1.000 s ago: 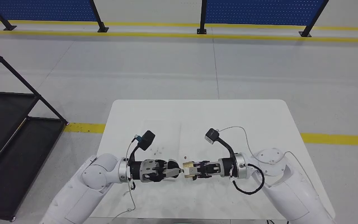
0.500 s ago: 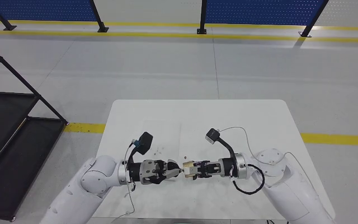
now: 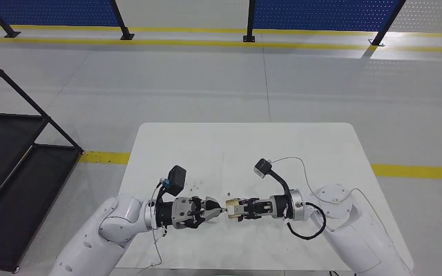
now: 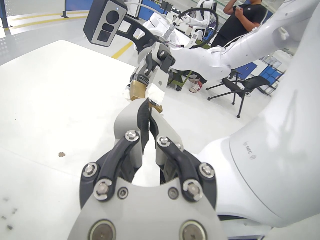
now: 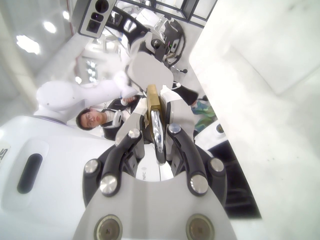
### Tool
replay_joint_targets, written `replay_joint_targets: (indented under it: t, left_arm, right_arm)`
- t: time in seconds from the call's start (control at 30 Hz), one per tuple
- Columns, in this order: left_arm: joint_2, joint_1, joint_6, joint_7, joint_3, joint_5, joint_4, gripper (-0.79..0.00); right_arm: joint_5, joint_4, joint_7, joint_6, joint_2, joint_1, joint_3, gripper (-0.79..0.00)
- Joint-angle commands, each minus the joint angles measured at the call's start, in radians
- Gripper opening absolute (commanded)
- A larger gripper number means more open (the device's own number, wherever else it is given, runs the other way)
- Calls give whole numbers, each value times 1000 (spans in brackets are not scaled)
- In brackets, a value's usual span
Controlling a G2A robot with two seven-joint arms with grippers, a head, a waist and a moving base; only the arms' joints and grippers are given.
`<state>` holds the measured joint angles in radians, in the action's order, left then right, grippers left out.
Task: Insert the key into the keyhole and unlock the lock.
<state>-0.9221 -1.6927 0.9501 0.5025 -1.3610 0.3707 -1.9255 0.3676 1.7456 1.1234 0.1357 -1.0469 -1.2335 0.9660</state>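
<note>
**Desk:** Who holds what?

**Field:** Two robot arms meet tip to tip above the near middle of the white tabletop (image 3: 276, 148). The left gripper (image 3: 215, 211) comes in from the left with its fingers pinched tight on the key (image 4: 155, 106), of which only a thin silver-grey part shows past the pads. The right gripper (image 3: 237, 208) comes in from the right, clamped on the brass lock (image 4: 138, 89). It holds the lock off the tabletop, with the bottom end turned toward the key.

**Desk:** Is the key in?

**Field:** That cannot be told. In the left wrist view the key sits right at the lock's lower end. The left gripper's own fingers cover the keyhole. From above, the two grippers are nearly end to end, with a sliver of metal bridging the gap.

**Desk:** And the lock itself?

**Field:** The silver shackle (image 5: 158, 128) runs back between the right gripper's fingers. Nothing shows whether it has sprung free, and it looks seated.

**Desk:** So how far along?

**Field:** Both pickups are done and the two pieces are lined up. Whether the job has reached the turning of the key cannot be told. Whatever remains of the insertion and the turn is left, and then releasing the shackle.
</note>
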Motion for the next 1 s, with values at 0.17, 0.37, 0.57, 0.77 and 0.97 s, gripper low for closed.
replay_joint_targets:
  t: [0.17, 0.37, 0.57, 0.77, 0.97]
  left_arm:
    - [-5, -11, -9, -68, -2, 108, -17, -785]
    - [-10, -23, -15, -143, -4, 224, -41, -785]
    - [-15, -37, -22, -221, -8, 327, -59, -785]
    - [-20, -49, -44, -283, -9, 435, -77, -785]
    - [-23, -62, -58, -353, -12, 537, -93, -785]
  right_arm:
    - [3, -4, -2, 1, 0, -1, -1, -785]
    - [7, -7, 0, 1, 1, -1, 3, -785]
    - [10, -10, 2, 0, 2, -1, 8, -785]
    - [14, -11, 5, -2, 3, -1, 11, -785]
    - [17, -15, 4, -4, 3, 1, 14, -785]
